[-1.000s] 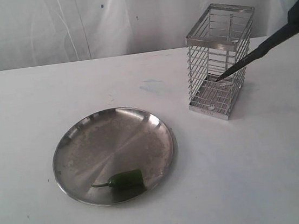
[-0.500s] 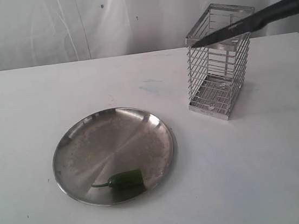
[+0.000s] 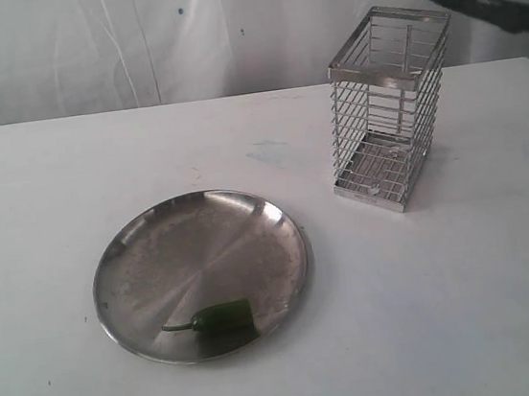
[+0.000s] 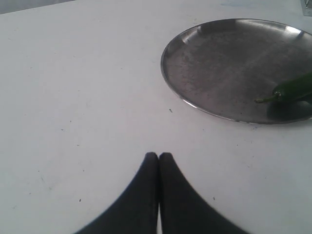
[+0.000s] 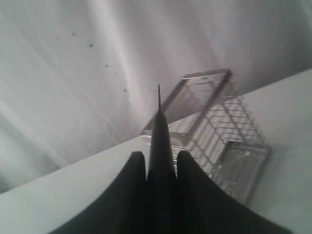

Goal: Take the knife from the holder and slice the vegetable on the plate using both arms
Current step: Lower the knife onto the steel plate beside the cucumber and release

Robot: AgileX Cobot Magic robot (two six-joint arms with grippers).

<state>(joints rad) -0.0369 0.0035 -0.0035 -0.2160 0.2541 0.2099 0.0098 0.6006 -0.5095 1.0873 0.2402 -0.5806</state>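
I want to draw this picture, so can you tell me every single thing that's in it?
table: one, white, under everything.
curtain: one, white, behind the table.
plate: one, dull silver, on the table, left of the middle.
chilli: one, dark green, lying on the plate near its front rim.
holder: one, shiny silver wire, standing on the table to the right of the plate.
knife: one, black, in the air by the holder's top.
left pincer: one, black, shut, beside the plate.
right pincer: one, black, shut on the knife.
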